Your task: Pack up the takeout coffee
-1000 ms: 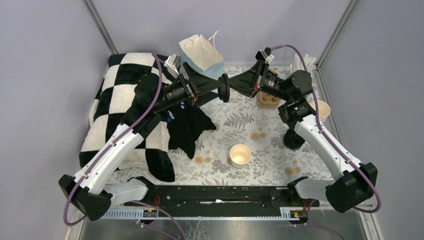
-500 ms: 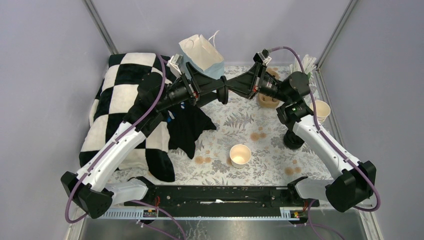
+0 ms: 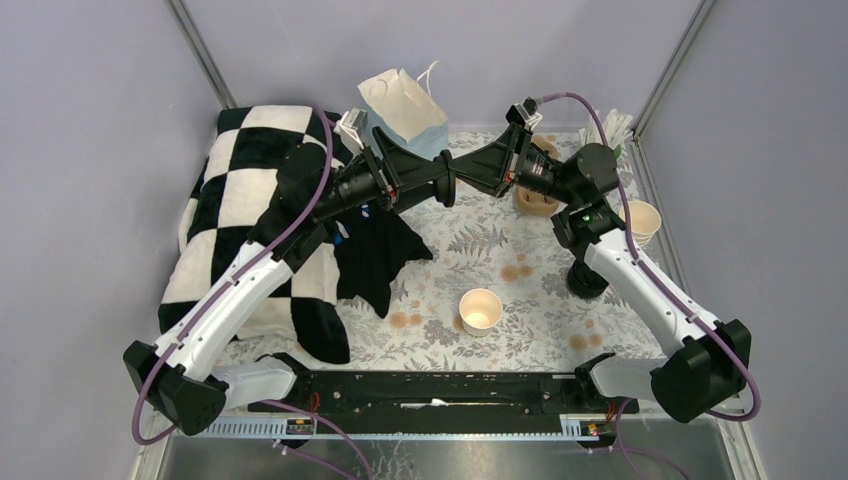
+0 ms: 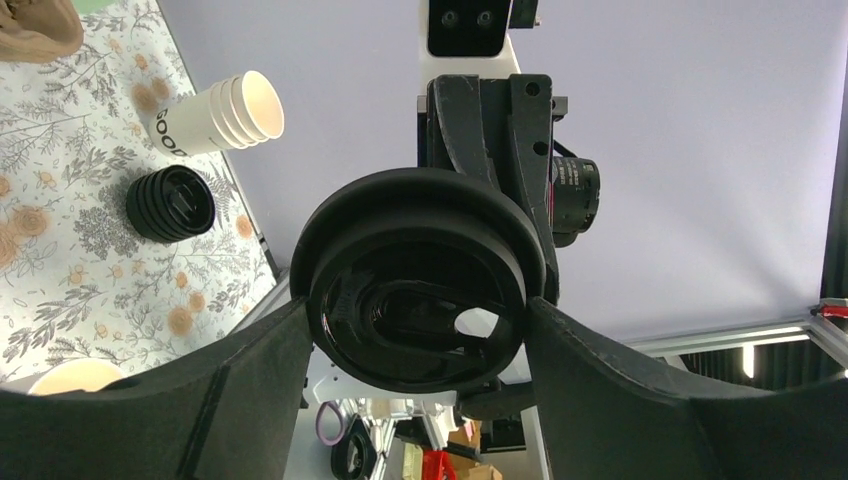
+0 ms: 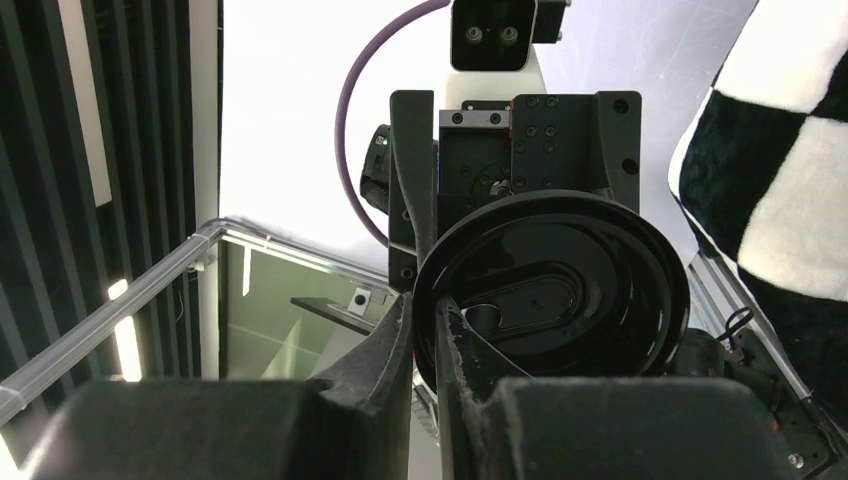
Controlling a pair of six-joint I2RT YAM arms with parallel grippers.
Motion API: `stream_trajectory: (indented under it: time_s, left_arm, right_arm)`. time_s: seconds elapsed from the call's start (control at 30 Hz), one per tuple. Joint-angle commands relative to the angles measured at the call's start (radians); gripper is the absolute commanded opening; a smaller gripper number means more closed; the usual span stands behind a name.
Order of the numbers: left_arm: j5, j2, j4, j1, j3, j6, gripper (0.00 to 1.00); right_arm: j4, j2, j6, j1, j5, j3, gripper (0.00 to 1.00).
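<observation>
While both arms reach toward each other above the far middle of the floral-patterned surface, a round black plastic lid hangs in the air between them, standing on edge. The left gripper is spread to the lid's full width, with one finger against each side of the rim. The right gripper is almost closed and pinches one edge of the same rim in the thin gap between its fingers.

A small white paper cup stands upright and open-topped on the surface, nearer than the grippers and a little right of the middle, well apart from both.

A stack of cream paper cups with dark lettering stands upright at the right edge. A stack of ribbed black plastic lids sits just nearer than it.

At the far edge a white paper bag with string handles stands open. A black-and-white checkered plush blanket covers the left side of the surface.
</observation>
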Motion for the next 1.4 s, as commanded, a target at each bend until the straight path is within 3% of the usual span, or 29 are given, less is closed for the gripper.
stream_trajectory:
  time_s: [0.0,0.2,0.3,0.4,0.5,0.6,0.7,0.8,0.9,1.1,1.37]
  left_arm:
    - [0.012,0.011,0.018,0.002,0.044,0.019,0.75]
    - [-0.010,0.025,-0.108,0.003,0.095,0.083,0.69]
    - [-0.015,0.028,-0.131,0.002,0.100,0.095,0.68]
    - [-0.030,0.029,-0.193,0.003,0.120,0.128,0.68]
    - [-0.065,0.034,-0.307,0.002,0.159,0.194,0.68]
    - [-0.127,0.042,-0.447,-0.001,0.203,0.276,0.67]
    - [-0.256,0.073,-0.630,-0.058,0.284,0.410,0.67]
    - [-0.434,0.143,-0.795,-0.187,0.389,0.504,0.67]
    - [-0.605,0.264,-0.935,-0.373,0.510,0.555,0.67]
    - [-0.868,0.476,-1.142,-0.628,0.664,0.617,0.71]
    - [-0.909,0.574,-1.144,-0.703,0.644,0.667,0.72]
  right_arm:
    - [0.057,-0.003,0.001,0.020,0.000,0.004,0.15]
    - [0.038,-0.006,-0.008,0.019,0.003,-0.006,0.16]
    - [0.024,-0.012,-0.018,0.020,0.005,-0.015,0.25]
    - [-0.070,-0.030,-0.078,0.017,0.012,-0.009,0.61]
    - [-0.384,-0.061,-0.255,-0.005,0.039,0.048,0.82]
    - [-0.893,-0.091,-0.570,-0.124,0.126,0.148,0.86]
    - [-1.471,-0.057,-0.935,-0.230,0.397,0.331,0.90]
    - [-1.703,-0.032,-1.176,-0.233,0.673,0.431,0.90]
    - [-1.766,-0.054,-1.301,-0.232,0.795,0.380,0.92]
    - [-1.719,-0.169,-1.343,-0.232,0.794,0.227,1.00]
    - [-1.669,-0.271,-1.274,-0.232,0.839,0.104,1.00]
